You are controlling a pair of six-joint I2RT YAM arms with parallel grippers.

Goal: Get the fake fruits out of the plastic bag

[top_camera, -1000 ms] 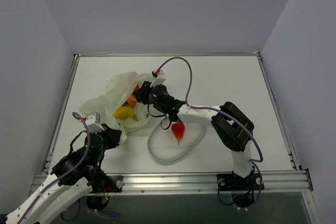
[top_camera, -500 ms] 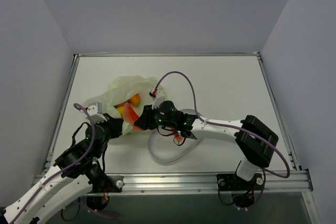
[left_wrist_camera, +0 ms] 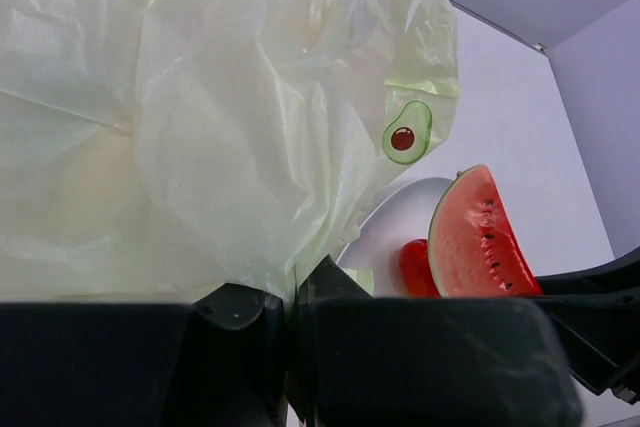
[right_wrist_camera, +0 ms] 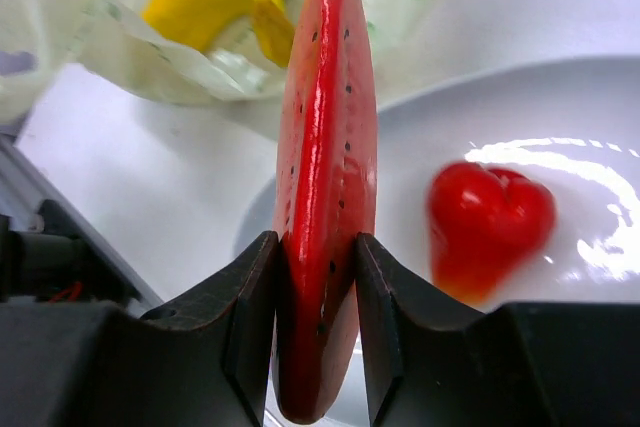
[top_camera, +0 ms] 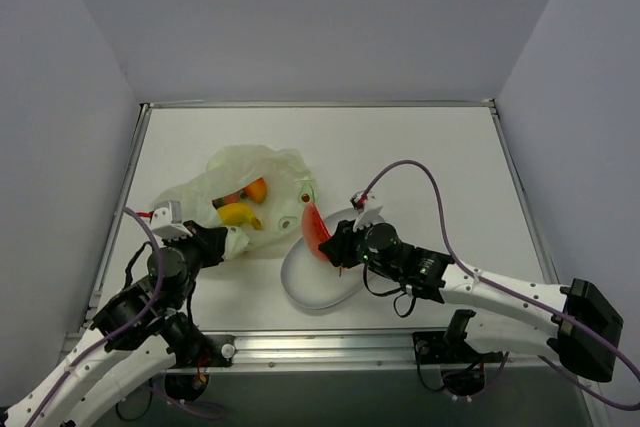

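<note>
- Two grippers are in view, and each is closed on something.
- The right gripper is clamped on one watermelon slice. The slice is held upright on its edge between the two fingers, and most of it stands above the fingertips.
- One red piece lies just to the right of those fingers, on the single white plate. It is clear of the slice.
- The left gripper is fully closed, and a fold of the plastic bag is pinched between its fingertips. The rest of the bag spreads up and away beyond them.
- Avocado prints are seen on the bag.
- From above, one banana and one orange fruit can be counted inside the bag, just beyond the left fingers. At least one more fruit lies in there.
- Two fruits are thus out of the bag: the gripped slice and the piece on the plate.
</note>
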